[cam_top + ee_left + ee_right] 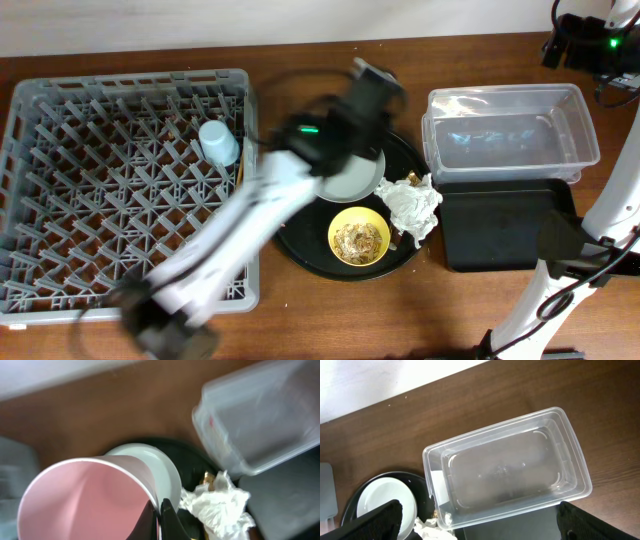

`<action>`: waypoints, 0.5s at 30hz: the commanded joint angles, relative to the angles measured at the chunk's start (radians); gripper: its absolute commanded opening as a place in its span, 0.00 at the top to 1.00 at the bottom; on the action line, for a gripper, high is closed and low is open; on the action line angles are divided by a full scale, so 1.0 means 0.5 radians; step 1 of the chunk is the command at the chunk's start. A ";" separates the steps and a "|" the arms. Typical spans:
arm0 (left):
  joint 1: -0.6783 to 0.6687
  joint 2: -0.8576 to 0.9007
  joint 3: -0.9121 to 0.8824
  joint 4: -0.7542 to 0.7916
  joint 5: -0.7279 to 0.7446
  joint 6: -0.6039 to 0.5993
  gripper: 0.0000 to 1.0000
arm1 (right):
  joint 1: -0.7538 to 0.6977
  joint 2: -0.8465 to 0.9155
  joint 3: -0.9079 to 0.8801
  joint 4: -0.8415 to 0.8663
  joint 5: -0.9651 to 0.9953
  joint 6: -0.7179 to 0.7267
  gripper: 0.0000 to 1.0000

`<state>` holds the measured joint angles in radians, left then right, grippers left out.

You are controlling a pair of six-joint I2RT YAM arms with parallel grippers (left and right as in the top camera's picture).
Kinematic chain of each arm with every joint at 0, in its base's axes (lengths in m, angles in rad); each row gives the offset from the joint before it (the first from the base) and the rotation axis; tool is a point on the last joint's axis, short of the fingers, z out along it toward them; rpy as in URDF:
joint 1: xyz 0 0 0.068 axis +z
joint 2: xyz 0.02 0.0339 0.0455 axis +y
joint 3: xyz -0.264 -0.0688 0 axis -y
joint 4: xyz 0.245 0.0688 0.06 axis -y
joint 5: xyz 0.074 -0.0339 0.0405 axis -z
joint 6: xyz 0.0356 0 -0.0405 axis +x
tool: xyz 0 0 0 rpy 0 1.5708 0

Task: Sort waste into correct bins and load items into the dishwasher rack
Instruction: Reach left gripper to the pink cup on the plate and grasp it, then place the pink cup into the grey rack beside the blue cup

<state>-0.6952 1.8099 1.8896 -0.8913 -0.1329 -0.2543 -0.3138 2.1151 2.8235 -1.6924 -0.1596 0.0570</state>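
My left gripper (160, 520) is shut on the rim of the small pink cup (85, 500), held above the pale plate (165, 467). In the overhead view the left arm is blurred, with its gripper (372, 82) over the plate (355, 180). The white tissue wad (412, 205) lies next to the yellow bowl (359, 236), which holds brownish scraps. The blue cup (218, 142) stands in the grey rack (60, 200). My right gripper (485, 522) is open and empty above the clear tub (510, 465) and the black rectangular tray (505, 230). A brown chopstick is partly in view beside the blue cup.
The plate, bowl and tissue sit on a big round black tray (300, 245) between the rack and the bins. The clear tub (510, 135) stands behind the black rectangular tray at the right. The right arm's base rises at the lower right.
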 commanded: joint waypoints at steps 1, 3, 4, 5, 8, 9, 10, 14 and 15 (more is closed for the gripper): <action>0.432 -0.348 0.060 -0.150 0.460 0.002 1.00 | -0.002 -0.043 -0.002 -0.011 -0.011 0.020 0.01; 0.719 -0.400 0.060 -0.208 0.856 0.002 1.00 | -0.002 -0.043 -0.002 -0.011 -0.011 0.020 0.01; 0.908 -0.401 0.060 -0.229 1.137 0.002 1.00 | -0.002 -0.043 -0.002 -0.011 -0.011 0.020 0.01; 1.070 -0.394 0.053 -0.235 1.397 0.005 1.00 | -0.002 -0.043 -0.002 -0.011 -0.011 0.020 0.01; 1.460 -0.318 0.022 -0.233 2.045 0.058 1.00 | -0.002 -0.043 -0.002 -0.011 -0.011 0.020 0.02; 1.596 -0.269 0.013 -0.235 2.282 0.095 1.00 | -0.002 -0.043 -0.002 -0.011 -0.011 0.020 0.01; 1.722 -0.201 0.004 -0.240 2.489 0.120 1.00 | -0.002 -0.043 -0.002 -0.011 -0.011 0.020 0.01; 2.014 0.063 -0.082 -0.240 2.905 0.147 1.00 | -0.002 -0.043 -0.002 -0.011 -0.011 0.020 0.01; 2.048 0.114 -0.108 -0.240 2.916 0.163 1.00 | -0.002 -0.043 -0.002 -0.011 -0.011 0.020 0.01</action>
<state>0.2764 1.7996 1.8744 -1.0077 1.0744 -0.2195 -0.3138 2.1151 2.8235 -1.6924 -0.1600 0.0570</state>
